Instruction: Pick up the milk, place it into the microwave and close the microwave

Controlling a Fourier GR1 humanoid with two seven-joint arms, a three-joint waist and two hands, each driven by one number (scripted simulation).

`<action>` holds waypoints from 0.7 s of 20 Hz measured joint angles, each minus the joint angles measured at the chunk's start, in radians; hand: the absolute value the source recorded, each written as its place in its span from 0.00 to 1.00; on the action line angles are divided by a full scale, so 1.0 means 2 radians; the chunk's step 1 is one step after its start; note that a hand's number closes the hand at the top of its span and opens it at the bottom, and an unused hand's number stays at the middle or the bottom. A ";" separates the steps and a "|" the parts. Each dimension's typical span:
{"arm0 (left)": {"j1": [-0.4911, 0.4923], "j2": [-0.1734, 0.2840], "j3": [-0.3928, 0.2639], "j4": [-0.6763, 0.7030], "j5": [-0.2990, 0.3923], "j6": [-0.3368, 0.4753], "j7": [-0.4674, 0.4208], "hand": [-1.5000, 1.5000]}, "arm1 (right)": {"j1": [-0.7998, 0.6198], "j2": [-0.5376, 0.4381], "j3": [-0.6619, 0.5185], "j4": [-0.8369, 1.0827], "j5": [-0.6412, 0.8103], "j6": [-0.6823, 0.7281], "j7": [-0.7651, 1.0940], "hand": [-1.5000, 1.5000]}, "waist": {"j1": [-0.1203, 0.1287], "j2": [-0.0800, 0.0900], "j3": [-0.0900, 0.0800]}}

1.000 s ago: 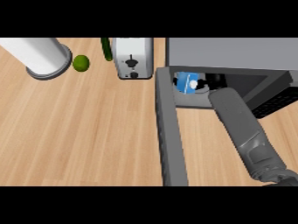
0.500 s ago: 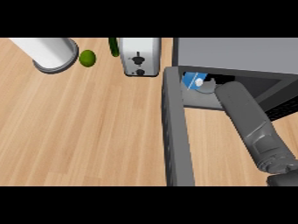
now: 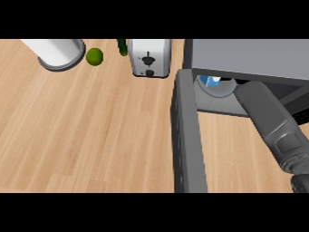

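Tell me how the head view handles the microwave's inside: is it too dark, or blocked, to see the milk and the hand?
Head view: the counter is evenly lit, no glare. The microwave cavity is shaded under its top; only a blue-and-white bit of the milk shows at the opening. The right forearm reaches inside, and its hand is hidden. The open door shows edge-on.

Light is bright and even across the counter, with no glare or hot spots on the wood. Shadows are faint and soft. The microwave top reads flat mid-grey, while its cavity is much darker, leaving the milk half in shade. The open door is uniformly dark grey. The toaster shows a mild sheen. Edges look soft throughout; straight lines stay straight to the borders.
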 measured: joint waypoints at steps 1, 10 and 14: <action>-0.003 0.001 0.000 0.000 -0.001 0.002 0.001 0.00 | 0.000 -0.010 0.002 0.011 0.005 -0.016 0.019 0.00 | 0.000 0.001 -0.001; -0.019 0.009 -0.005 0.013 -0.028 0.000 -0.001 0.00 | -0.014 -0.021 0.011 0.030 0.022 -0.032 0.036 0.00 | 0.007 0.004 0.001; -0.023 0.012 -0.016 0.022 -0.036 -0.013 -0.003 0.00 | -0.017 -0.012 0.007 0.027 0.018 -0.010 0.017 0.00 | 0.007 0.004 0.002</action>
